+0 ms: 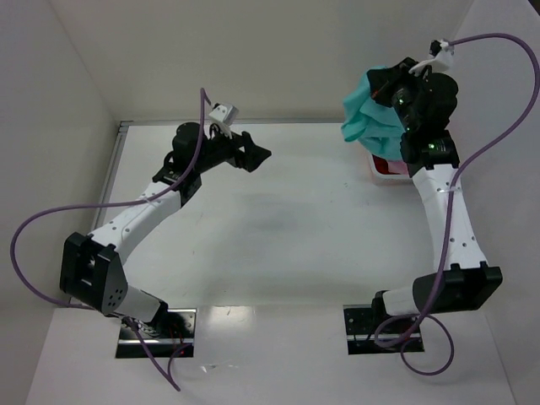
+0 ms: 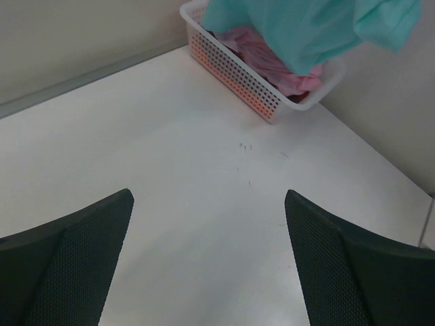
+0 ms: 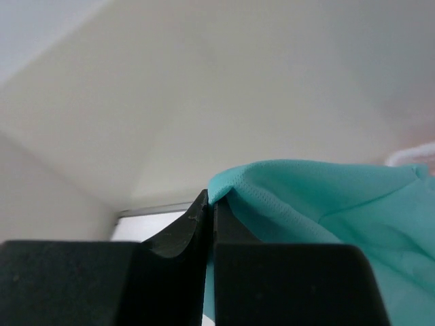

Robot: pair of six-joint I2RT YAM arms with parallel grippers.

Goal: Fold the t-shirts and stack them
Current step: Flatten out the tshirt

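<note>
My right gripper [image 1: 384, 83] is raised high at the back right and shut on the teal t-shirt [image 1: 369, 112], which hangs bunched below it over the basket. In the right wrist view the teal t-shirt [image 3: 319, 204] is pinched between my closed fingers [image 3: 211, 207]. In the left wrist view the teal shirt [image 2: 306, 27] dangles above the light pink t-shirt [image 2: 262, 58] lying in the basket. A dark red shirt [image 1: 390, 165] shows in the basket. My left gripper [image 1: 257, 156] is open and empty above the table's back middle, jaws wide apart [image 2: 207, 258].
The white perforated plastic basket [image 2: 234, 78] stands at the back right corner against the wall, partly hidden behind my right arm in the top view [image 1: 372, 171]. White walls close the table at left, back and right. Purple cables loop off both arms.
</note>
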